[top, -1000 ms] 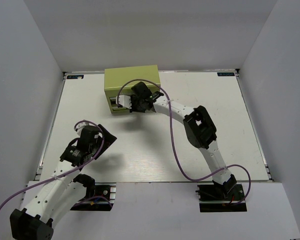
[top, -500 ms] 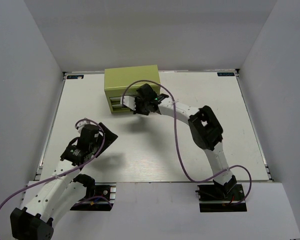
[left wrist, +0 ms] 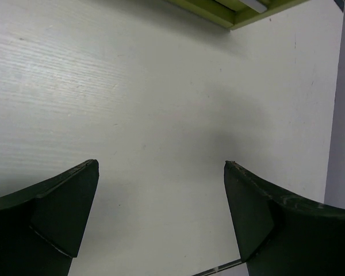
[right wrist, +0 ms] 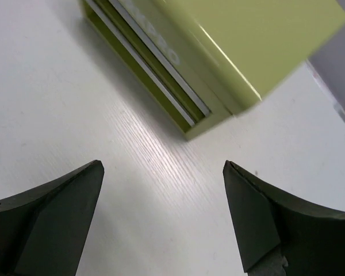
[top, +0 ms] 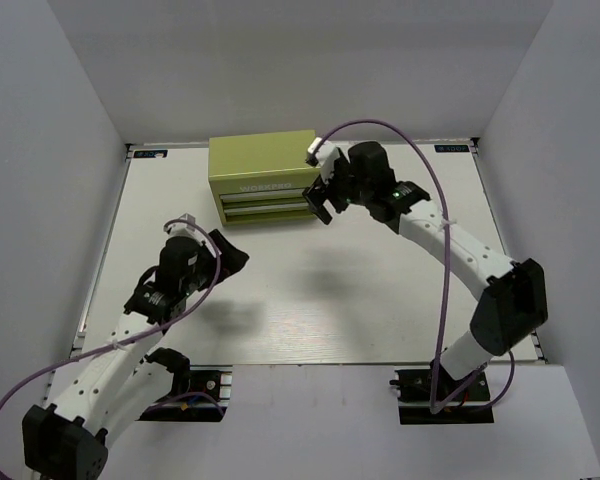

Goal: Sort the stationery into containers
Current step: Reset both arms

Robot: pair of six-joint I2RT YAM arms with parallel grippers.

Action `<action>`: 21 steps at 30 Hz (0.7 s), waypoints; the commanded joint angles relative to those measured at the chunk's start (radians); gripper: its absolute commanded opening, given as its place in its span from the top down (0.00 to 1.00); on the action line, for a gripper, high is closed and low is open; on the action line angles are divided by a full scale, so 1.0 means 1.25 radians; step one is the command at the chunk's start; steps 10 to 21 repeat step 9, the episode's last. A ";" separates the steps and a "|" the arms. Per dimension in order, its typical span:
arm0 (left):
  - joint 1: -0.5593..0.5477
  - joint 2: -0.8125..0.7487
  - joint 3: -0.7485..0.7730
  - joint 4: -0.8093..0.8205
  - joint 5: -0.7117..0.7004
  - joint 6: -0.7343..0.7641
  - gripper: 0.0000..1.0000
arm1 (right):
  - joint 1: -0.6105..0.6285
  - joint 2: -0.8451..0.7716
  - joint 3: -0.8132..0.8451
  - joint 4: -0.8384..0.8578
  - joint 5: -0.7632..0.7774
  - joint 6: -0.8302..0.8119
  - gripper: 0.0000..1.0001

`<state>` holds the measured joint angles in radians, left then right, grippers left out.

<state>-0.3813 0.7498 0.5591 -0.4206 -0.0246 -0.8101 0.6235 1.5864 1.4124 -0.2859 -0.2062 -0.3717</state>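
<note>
The chest (top: 263, 170) sits at the far side of the surface (top: 380, 300), left of centre, with its front facing me. It is olive-green, boxy and glossy on top, with faint lettering above its two drawers (top: 265, 205), and both look pushed flush. I see no pens in any view (my guess is they're inside, so the sorting looks close to done). My right end effector (top: 323, 203) hangs just off the chest's front right corner, fingers spread wide and holding nothing. I judge it is drawing up and away from the drawers. My left end effector (top: 230, 257), also wide and empty, hovers near-left over the surface, well apart from the chest, probably parked out of the way.
</note>
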 commanded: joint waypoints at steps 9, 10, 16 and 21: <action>-0.012 0.147 0.130 0.144 0.114 0.193 0.00 | -0.056 -0.234 -0.273 0.190 0.263 0.088 0.10; -0.012 0.147 0.130 0.144 0.114 0.193 0.00 | -0.056 -0.234 -0.273 0.190 0.263 0.088 0.10; -0.012 0.147 0.130 0.144 0.114 0.193 0.00 | -0.056 -0.234 -0.273 0.190 0.263 0.088 0.10; -0.012 0.147 0.130 0.144 0.114 0.193 0.00 | -0.056 -0.234 -0.273 0.190 0.263 0.088 0.10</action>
